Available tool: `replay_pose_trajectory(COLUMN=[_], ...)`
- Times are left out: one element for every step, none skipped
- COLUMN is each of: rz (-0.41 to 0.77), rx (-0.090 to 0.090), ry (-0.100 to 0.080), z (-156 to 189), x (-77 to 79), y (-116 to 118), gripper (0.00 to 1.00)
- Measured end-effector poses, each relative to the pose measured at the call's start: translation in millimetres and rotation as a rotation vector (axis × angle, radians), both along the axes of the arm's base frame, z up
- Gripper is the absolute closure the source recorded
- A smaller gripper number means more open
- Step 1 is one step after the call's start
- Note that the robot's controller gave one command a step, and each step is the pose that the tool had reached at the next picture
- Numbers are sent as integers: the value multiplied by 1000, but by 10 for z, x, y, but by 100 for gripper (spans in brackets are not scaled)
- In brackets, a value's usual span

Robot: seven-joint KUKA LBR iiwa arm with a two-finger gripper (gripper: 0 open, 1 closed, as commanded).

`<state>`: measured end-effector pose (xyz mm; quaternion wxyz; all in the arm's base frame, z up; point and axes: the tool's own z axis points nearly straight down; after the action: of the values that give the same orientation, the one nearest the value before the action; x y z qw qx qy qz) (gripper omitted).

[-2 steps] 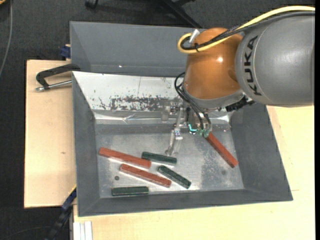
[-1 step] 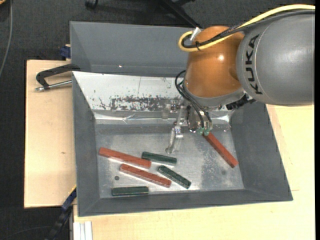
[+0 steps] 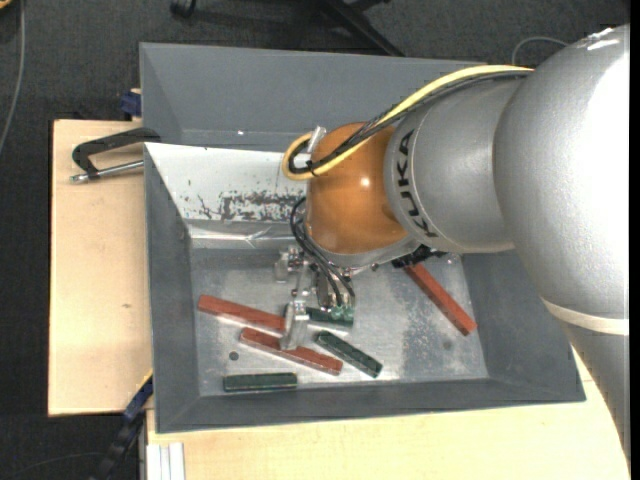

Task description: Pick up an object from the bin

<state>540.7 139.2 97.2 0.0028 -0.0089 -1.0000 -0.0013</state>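
My gripper point(image 3: 318, 323) hangs below the orange cover at the middle of the bin floor, open. Its left fingertip point(image 3: 296, 336) comes down on the middle of a red flat stick point(image 3: 300, 356) that lies slanted on the floor. Its right finger stands beside the upper end of a dark green stick point(image 3: 352, 354). Nothing shows between the fingers. A second red stick point(image 3: 235, 314) lies just left of the gripper, running up to the left.
Another dark green stick point(image 3: 260, 381) lies along the bin's front wall. A long red stick point(image 3: 442, 298) lies slanted at the right, partly under the arm. The arm covers the bin's right and back.
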Motion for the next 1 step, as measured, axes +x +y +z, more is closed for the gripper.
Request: replay_pose_trajectory(rz=[-109], rx=[0], ry=[-10], z=[320], x=[-40], y=[73], gripper=[0])
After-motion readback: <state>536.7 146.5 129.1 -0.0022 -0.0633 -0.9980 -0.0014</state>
